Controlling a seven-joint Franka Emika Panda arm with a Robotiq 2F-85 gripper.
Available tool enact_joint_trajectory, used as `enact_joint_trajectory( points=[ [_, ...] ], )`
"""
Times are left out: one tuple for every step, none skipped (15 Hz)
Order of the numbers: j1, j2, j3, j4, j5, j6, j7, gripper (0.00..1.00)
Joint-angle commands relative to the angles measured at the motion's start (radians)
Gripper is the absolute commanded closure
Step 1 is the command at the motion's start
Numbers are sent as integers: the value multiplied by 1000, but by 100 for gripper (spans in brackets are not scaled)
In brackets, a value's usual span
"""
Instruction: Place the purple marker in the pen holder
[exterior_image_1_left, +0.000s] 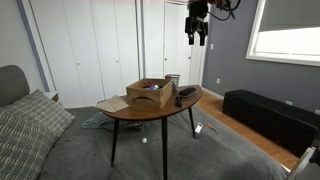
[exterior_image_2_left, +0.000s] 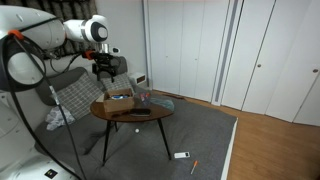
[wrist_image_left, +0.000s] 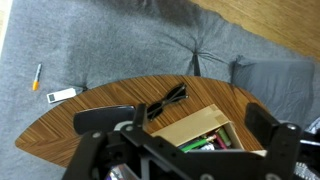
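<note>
My gripper (exterior_image_1_left: 197, 30) hangs high above the round wooden table (exterior_image_1_left: 125, 113), open and empty; it also shows in the other exterior view (exterior_image_2_left: 104, 66). In the wrist view its fingers (wrist_image_left: 198, 116) are spread over the brown cardboard box (wrist_image_left: 190, 122), which holds several coloured markers. I cannot single out the purple marker; only a purple patch shows inside the box (exterior_image_1_left: 150, 93). The pen holder (exterior_image_1_left: 172, 79) is a small dark cup standing just behind the box. It is partly hidden in the wrist view.
Black sunglasses (wrist_image_left: 166, 99) and a low flat black object (wrist_image_left: 100, 118) lie on the table beside the box. An orange pen (wrist_image_left: 37, 77) and a small white item (wrist_image_left: 62, 95) lie on the grey carpet. A black bench (exterior_image_1_left: 268, 115) stands near the window.
</note>
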Motion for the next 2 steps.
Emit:
enact_joint_trajectory(
  points=[
    [-4, 2, 4, 2, 0, -3, -1, 0],
    [-4, 2, 4, 2, 0, -3, -1, 0]
  ],
)
